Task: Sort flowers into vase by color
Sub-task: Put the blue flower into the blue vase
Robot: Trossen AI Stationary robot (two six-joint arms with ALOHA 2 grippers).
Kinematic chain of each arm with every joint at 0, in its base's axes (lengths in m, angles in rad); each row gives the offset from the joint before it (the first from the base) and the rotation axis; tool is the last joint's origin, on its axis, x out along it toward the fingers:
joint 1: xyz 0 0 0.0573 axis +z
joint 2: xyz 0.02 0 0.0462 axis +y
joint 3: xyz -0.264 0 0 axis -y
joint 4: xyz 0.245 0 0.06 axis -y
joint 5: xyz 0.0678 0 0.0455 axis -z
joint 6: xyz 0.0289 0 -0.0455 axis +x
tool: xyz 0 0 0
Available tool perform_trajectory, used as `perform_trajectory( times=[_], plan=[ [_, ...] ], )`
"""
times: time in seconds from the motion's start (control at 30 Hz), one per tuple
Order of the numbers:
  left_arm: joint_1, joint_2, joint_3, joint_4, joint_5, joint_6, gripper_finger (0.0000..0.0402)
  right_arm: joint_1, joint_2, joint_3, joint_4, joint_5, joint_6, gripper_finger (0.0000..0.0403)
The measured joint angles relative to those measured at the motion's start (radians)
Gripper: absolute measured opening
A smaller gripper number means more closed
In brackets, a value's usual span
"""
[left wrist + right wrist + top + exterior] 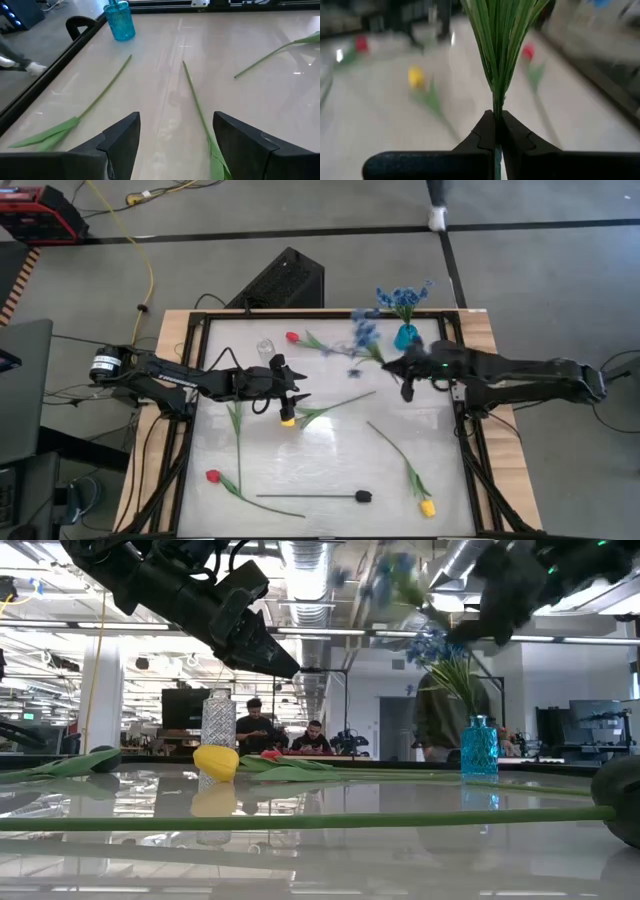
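Observation:
My right gripper (404, 377) is shut on a blue sprig (362, 334) and holds it in the air beside the blue vase (407, 337), which has blue flowers (403, 298) standing in it. My left gripper (292, 398) is open and hovers well above a yellow tulip (288, 420) lying at the table's middle. In the left wrist view its fingers (122, 137) stand apart over green stems on the table and touch nothing. A clear vase (264, 348) stands behind it. Two red tulips (292, 337) (212, 476), a second yellow tulip (427, 507) and a black-headed flower (363, 496) lie flat. My right gripper pinches the blue sprig's green stem (496, 102) between its two shut fingers, just below where the leaves (502, 30) fan out. The fingers lie across the stem. The sprig is lifted clear of the table, its blossoms (400, 575) slanting away from the gripper.
Loose green stems (197, 105) (102, 97) cross the table's middle. The tabletop is ringed by a black frame (200, 320). A long stem (300, 822) lies close to the low camera. People sit in the room beyond the table.

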Motion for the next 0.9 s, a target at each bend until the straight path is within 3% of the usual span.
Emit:
perform_trajectory(
  times=[0.1, 0.2, 0.33, 0.6, 0.9],
  plan=[
    [0.000, 0.000, 0.000, -0.009, 0.000, 0.000, 0.0240, 0.000, -0.122, -0.058, 0.067, 0.101, -0.038, 0.0038],
    [0.000, 0.000, 0.000, -0.023, 0.000, 0.000, 0.0240, 0.000, -0.230, -0.132, 0.160, 0.271, -0.059, 0.0039],
    [0.000, 0.000, 0.000, -0.022, 0.000, 0.005, 0.0240, -0.025, -0.340, -0.264, 0.422, 0.457, -0.112, 0.0039],
    [0.000, 0.000, 0.000, -0.019, 0.000, -0.006, 0.0240, -0.239, -0.375, -0.474, 0.806, 0.469, -0.073, 0.0039],
    [0.000, 0.000, 0.000, -0.009, 0.000, -0.031, 0.0240, -0.493, -0.302, -0.544, 0.930, 0.409, 0.043, 0.0039]
  ],
)
